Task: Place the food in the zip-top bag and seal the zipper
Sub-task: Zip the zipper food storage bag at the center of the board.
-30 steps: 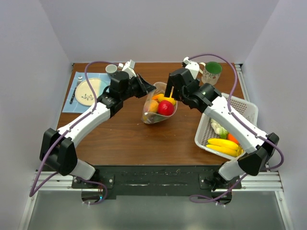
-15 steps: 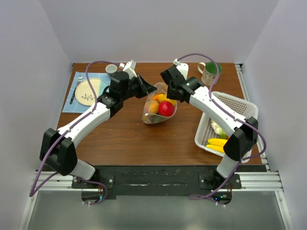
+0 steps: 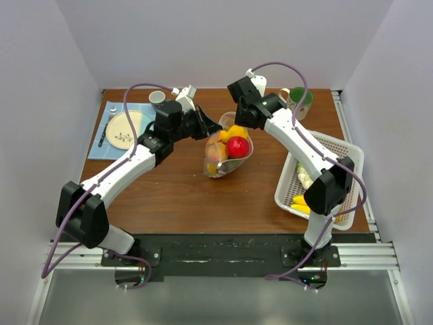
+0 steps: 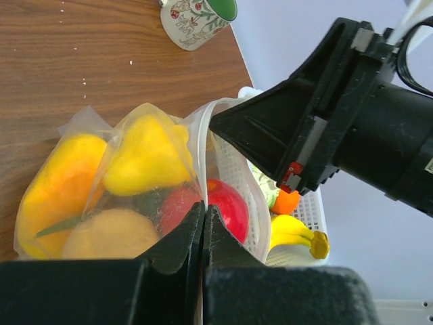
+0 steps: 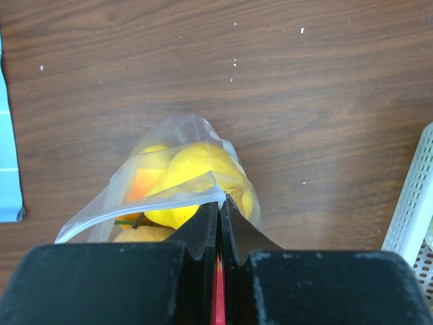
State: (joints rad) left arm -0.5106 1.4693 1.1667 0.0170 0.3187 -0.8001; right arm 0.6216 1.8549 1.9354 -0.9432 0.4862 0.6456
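Observation:
The clear zip-top bag (image 3: 218, 161) stands at the table's middle, its mouth held up between both grippers. Inside it is food: a red apple (image 3: 237, 147), a yellow piece (image 3: 237, 131) and orange pieces (image 3: 215, 146). My left gripper (image 3: 215, 126) is shut on the bag's left mouth edge; in the left wrist view its tips (image 4: 203, 211) pinch the plastic beside the apple (image 4: 231, 206). My right gripper (image 3: 239, 123) is shut on the opposite edge. The right wrist view shows its tips (image 5: 221, 202) clamped on the zipper (image 5: 145, 206), above yellow food (image 5: 196, 166).
A white slotted basket (image 3: 336, 149) at the right holds bananas (image 3: 300, 201) and other food. A green-lined mug (image 3: 298, 101) stands at the back right. At the back left are a plate (image 3: 125, 128) on a blue mat (image 3: 101, 149) and a small cup (image 3: 157, 98).
My right arm swung left behind its gripper, which shifted only a little at the bag's mouth, and the gripper went from open to shut on the bag's edge. The bag now stands more upright.

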